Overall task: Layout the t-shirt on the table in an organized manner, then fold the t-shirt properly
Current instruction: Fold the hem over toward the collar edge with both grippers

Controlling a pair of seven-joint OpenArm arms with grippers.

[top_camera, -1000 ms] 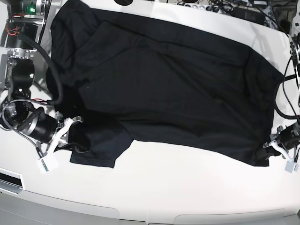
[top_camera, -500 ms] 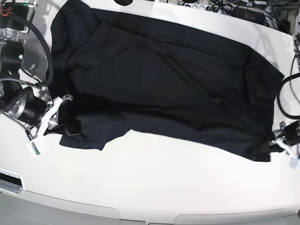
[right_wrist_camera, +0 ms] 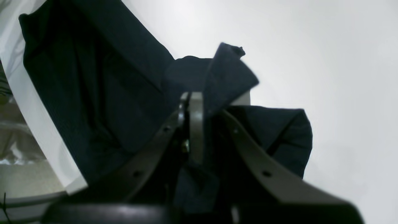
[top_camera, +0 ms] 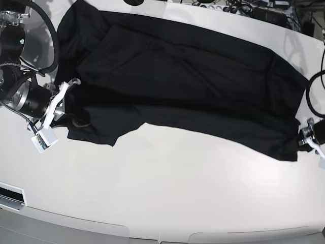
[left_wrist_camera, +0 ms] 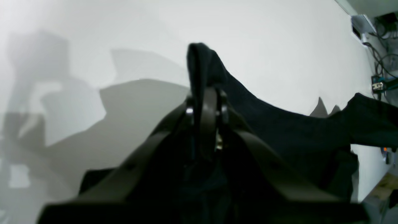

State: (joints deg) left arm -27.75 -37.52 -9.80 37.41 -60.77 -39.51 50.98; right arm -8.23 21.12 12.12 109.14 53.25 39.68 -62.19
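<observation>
I have the black t-shirt (top_camera: 188, 81) stretched across the far half of the white table (top_camera: 167, 188), running from the left side of the base view to the right edge. It lies mostly flat, with long diagonal creases through the body and a looser flap of cloth sagging toward me near the left end

My right gripper (top_camera: 68, 104) sits at that left end, jaws pressed together on a bunched corner of the t-shirt. From the right wrist camera I see the gripper (right_wrist_camera: 199, 102) with the fabric pinched between its fingers and a small peak of cloth poking up past the tips; the rest of the garment spreads away over the table's curved edge

My left gripper (top_camera: 304, 137) is at the opposite end, near the right border of the base view. The left wrist camera shows that gripper (left_wrist_camera: 206, 102) clamped shut on a narrow fold of black fabric, which stands up beyond the fingertips and then trails off across the tabletop
</observation>
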